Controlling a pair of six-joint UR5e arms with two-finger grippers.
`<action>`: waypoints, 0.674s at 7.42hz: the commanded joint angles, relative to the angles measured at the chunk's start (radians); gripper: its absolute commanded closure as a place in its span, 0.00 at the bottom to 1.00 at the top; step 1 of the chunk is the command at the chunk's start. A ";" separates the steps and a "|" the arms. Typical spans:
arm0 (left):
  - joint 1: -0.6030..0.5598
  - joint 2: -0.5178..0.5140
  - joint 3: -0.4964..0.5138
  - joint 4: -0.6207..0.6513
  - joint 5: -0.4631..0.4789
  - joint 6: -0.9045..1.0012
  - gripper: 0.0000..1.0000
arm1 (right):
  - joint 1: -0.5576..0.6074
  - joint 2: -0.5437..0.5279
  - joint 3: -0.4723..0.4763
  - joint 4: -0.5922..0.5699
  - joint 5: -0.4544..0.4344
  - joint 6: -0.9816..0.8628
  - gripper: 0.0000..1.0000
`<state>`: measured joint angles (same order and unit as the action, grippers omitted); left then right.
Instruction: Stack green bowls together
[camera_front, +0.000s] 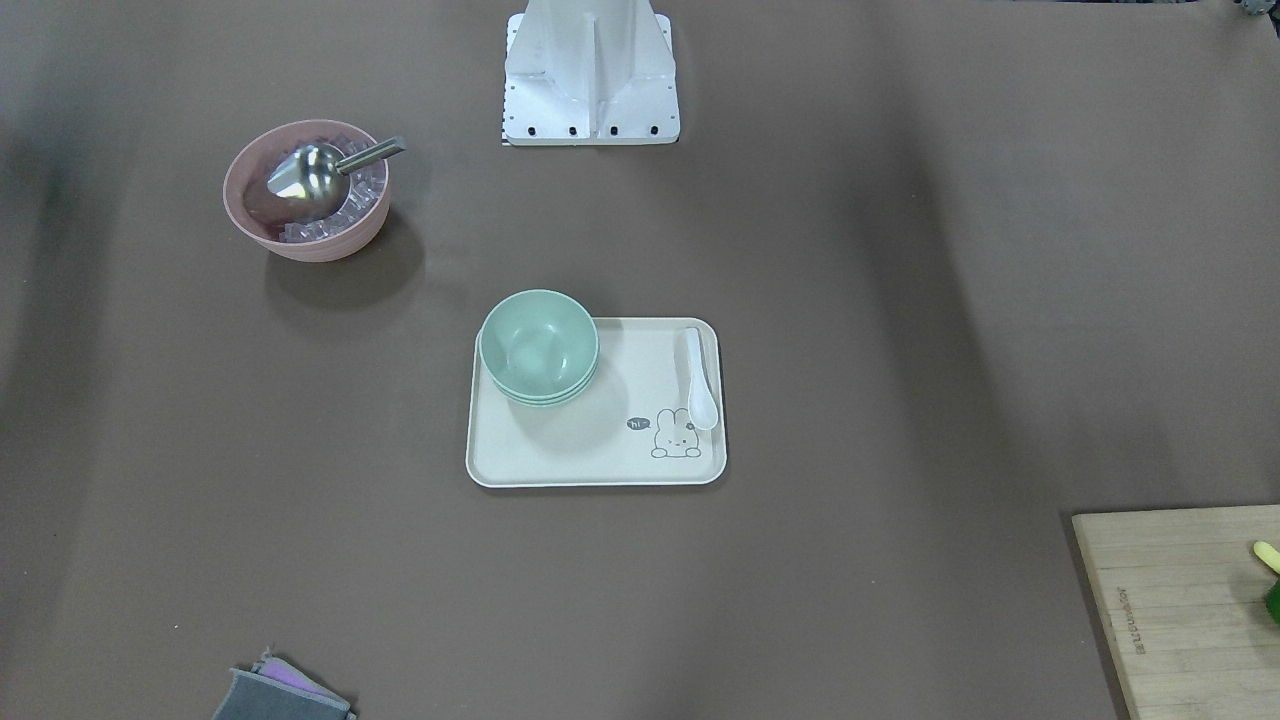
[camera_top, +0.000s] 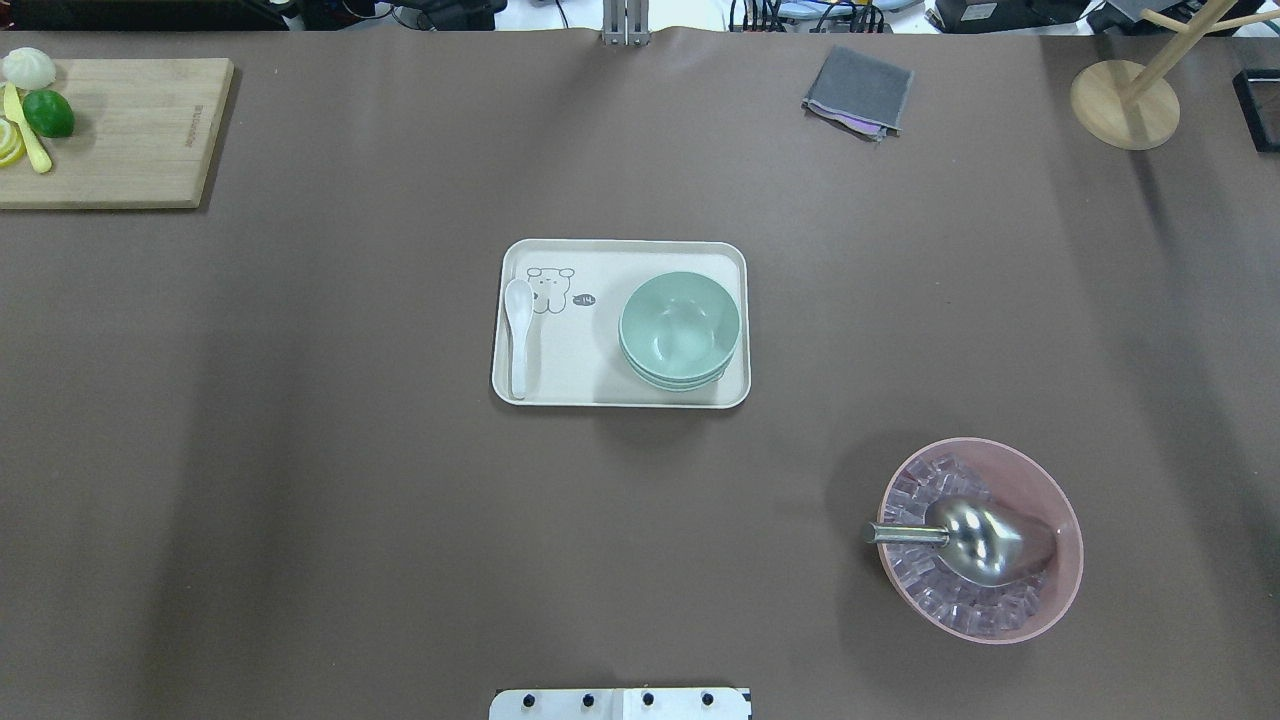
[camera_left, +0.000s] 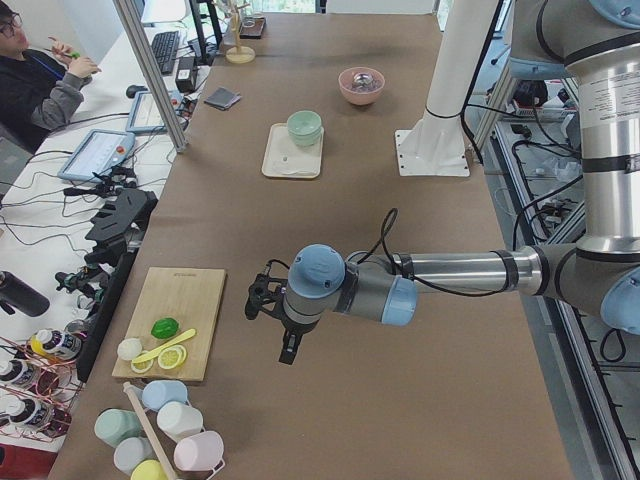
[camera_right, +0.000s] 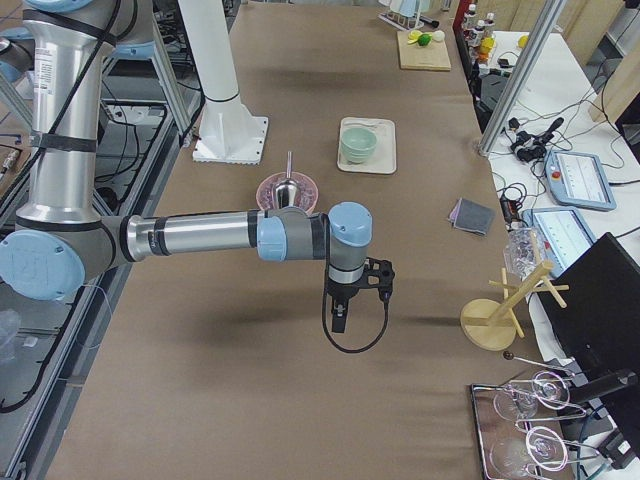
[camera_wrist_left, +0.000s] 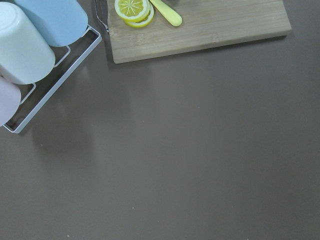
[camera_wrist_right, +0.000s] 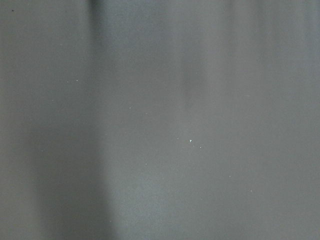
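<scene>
Both jaws hang over the bare tabletop (camera_top: 300, 450), well apart from the work. Only my side views show them, so I cannot tell whether either pair is spread or pressed together. On the cream tray (camera_top: 560, 385) at the centre, at the end nearer the pink bowl (camera_top: 1062, 560), the green bowls (camera_top: 680, 325) sit nested in one pile. I judge them light, stiff and smooth, apt to slip. The top rim, one finger inside and one outside, looks the place to take hold. The two lower bowls show only as rim edges, so how squarely they seat is unclear.
</scene>
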<state>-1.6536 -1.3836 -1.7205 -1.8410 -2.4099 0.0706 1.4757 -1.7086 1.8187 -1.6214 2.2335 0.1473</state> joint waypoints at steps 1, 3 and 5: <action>0.000 0.000 -0.002 0.000 0.000 0.000 0.02 | 0.000 0.000 -0.002 0.000 0.000 0.000 0.00; 0.000 0.000 -0.010 0.002 -0.009 0.000 0.02 | -0.002 0.000 -0.006 0.000 0.001 0.000 0.00; 0.000 0.000 -0.010 0.002 -0.025 -0.002 0.02 | -0.003 0.000 -0.015 0.000 0.001 0.002 0.00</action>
